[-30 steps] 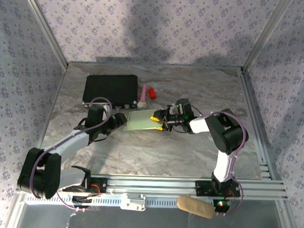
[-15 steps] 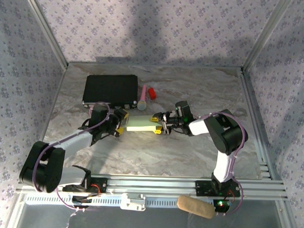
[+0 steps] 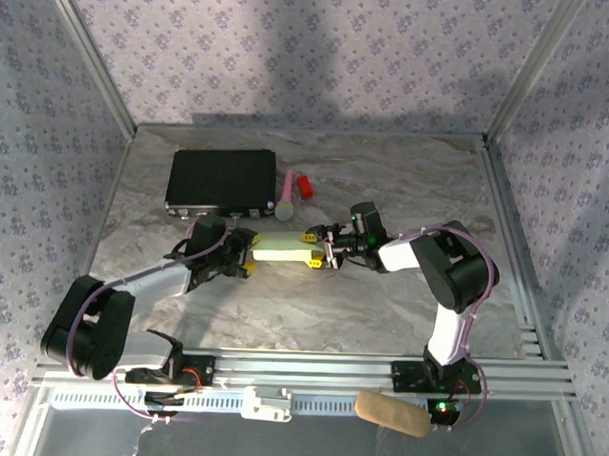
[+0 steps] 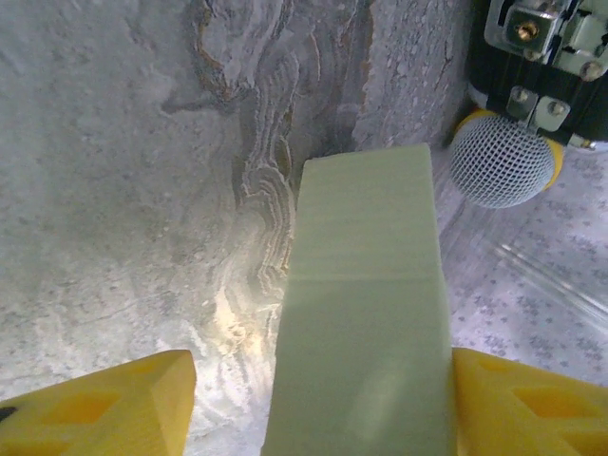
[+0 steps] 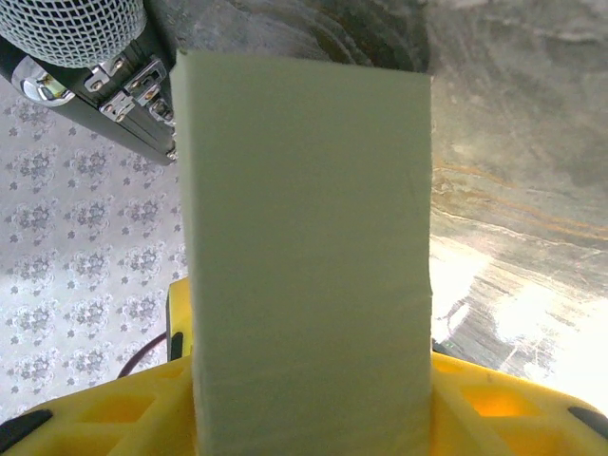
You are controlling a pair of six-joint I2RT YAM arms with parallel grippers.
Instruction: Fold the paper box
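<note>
Pale-green thin card paper box (image 3: 284, 251), a flat packet, sits at the desk's middle between both claws, probably so each end is braced for creasing. Right gripper (image 3: 320, 249) pinches its right end. Left gripper (image 3: 247, 253) straddles the left end, jaws parted, one finger clear. Grey marbled desk (image 3: 386, 181), black rectangular case (image 3: 221, 180) near the far-left corner, purple floral wallpaper walls (image 3: 340, 59).

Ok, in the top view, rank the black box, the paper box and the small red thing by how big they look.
1. black box
2. paper box
3. small red thing
</note>
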